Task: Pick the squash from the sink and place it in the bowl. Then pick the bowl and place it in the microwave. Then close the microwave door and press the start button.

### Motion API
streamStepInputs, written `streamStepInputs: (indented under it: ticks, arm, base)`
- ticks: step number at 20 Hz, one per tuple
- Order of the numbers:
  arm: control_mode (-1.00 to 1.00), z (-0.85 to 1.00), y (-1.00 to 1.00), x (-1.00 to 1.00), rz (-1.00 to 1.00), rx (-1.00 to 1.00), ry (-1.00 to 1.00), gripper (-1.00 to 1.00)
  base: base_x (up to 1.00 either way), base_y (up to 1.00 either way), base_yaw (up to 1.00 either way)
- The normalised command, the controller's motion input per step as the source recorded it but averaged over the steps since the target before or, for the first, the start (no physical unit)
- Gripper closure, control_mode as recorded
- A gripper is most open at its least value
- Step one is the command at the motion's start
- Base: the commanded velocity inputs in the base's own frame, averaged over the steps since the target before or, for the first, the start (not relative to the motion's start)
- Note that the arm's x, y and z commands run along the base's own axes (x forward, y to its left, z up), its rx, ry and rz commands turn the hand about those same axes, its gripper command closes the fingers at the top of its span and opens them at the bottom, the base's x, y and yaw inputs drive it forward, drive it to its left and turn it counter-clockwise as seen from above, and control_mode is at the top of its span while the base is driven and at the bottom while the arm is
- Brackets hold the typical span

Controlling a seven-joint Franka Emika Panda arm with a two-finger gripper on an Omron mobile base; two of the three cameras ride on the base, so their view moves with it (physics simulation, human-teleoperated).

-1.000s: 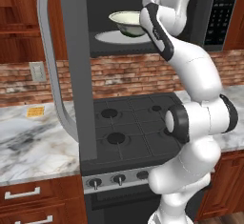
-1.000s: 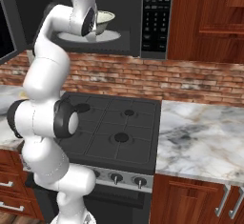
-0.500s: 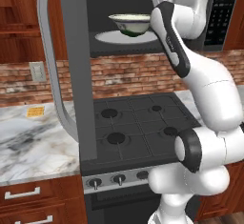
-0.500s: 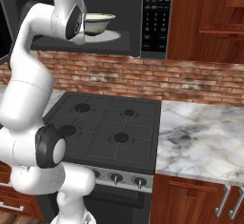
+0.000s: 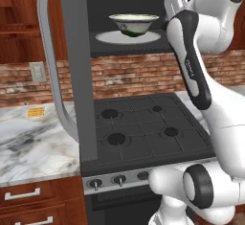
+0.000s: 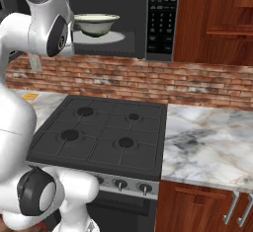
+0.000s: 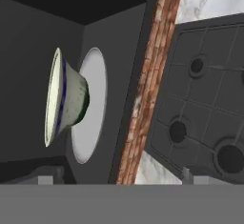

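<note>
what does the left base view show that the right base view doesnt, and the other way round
Left base view alone: the open microwave door with its long curved handle.

Right base view alone: the black keypad strip and a wooden cabinet beside the microwave.

Both: the bowl sitting on the turntable plate, the stove and the brick backsplash.

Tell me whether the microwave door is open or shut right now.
Open. The microwave door stands swung out to the left, leaving the dark cavity exposed, with the bowl sitting upright on the turntable plate inside.
</note>
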Motion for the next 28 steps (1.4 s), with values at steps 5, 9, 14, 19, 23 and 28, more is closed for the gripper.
streamStepInputs:
  ticks: [5,9,14,19,23,28]
  arm:
    - [-1.0,0.1,0.0,-1.0,0.2,0.01,0.0,-1.0]
    - [-1.0,0.12,0.0,-1.0,0.2,0.04,0.0,-1.0]
    - [-1.0,0.05,0.0,-1.0,0.19,0.03,0.0,-1.0]
    - [-1.0,0.01,0.08,-1.0,0.14,0.0,0.07,-1.0]
    - [-1.0,0.0,0.05,-1.0,0.15,0.0,0.0,-1.0]
    - [-1.0,0.0,0.02,-1.0,0.15,0.0,0.0,-1.0]
  base:
    - [0.0,0.0,0.0]
    - [0.0,0.0,0.0]
    - [0.0,0.0,0.0]
    - [0.0,0.0,0.0]
    - [0.0,0.0,0.0]
    - [0.0,0.0,0.0]
